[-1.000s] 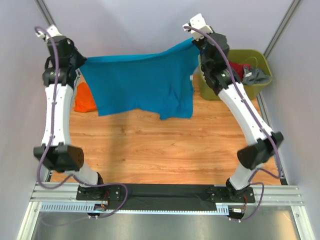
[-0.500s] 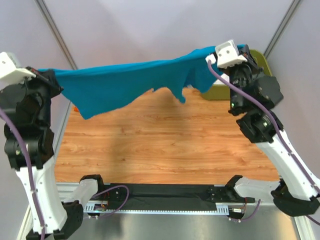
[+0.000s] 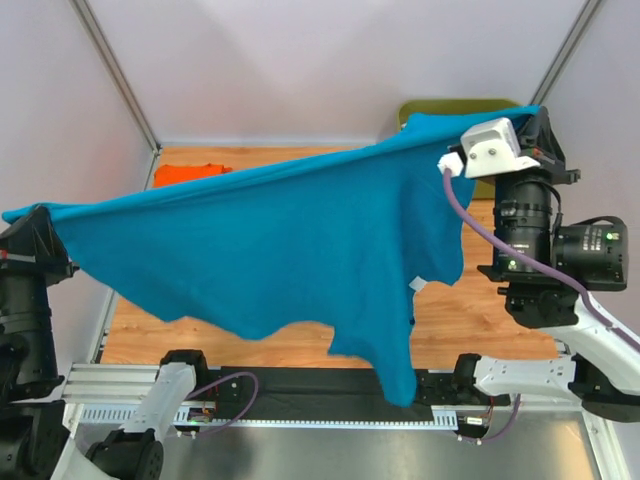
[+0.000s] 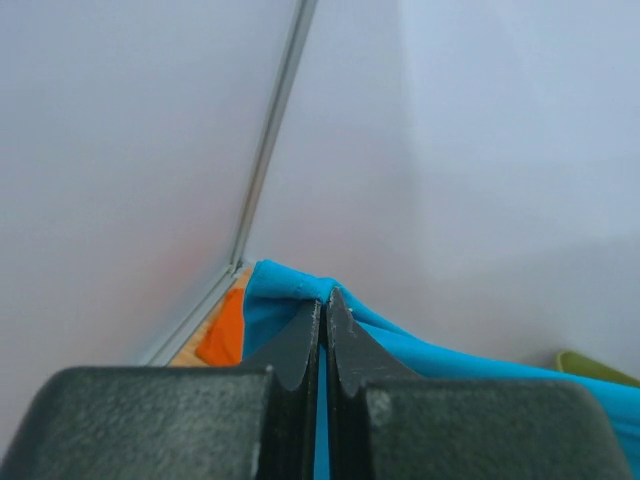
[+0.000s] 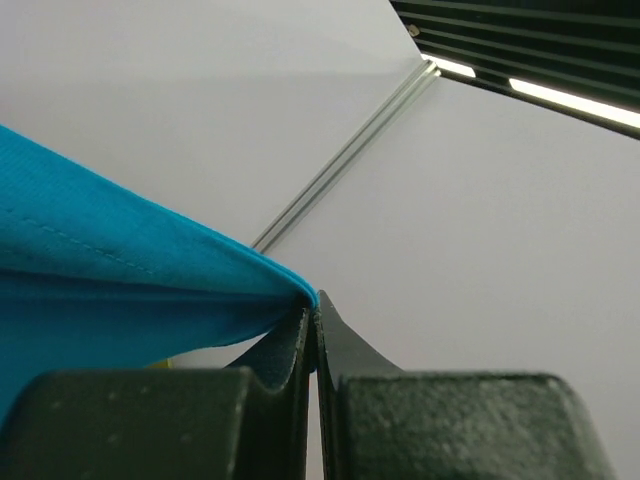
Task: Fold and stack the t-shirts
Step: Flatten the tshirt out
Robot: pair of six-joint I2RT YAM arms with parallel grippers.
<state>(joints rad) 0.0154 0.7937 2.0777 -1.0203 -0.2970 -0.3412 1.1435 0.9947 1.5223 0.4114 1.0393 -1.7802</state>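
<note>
The teal-blue t-shirt hangs stretched high in the air between my two grippers, its lower edge drooping toward the arm bases. My left gripper is shut on its left corner; in the left wrist view the cloth is pinched between the closed fingers. My right gripper is shut on its right corner; the right wrist view shows the cloth bunched at the fingertips. The orange t-shirt lies on the table at the far left, partly hidden by the blue one, and shows in the left wrist view.
The olive-green tub stands at the back right, mostly hidden behind the shirt and right arm; its rim shows in the left wrist view. The wooden table shows below the shirt. Grey walls enclose the sides and back.
Both arms have risen and swung toward the camera, lifting the blue t-shirt higher and spreading it wide. The shirt now covers most of the table in view.
</note>
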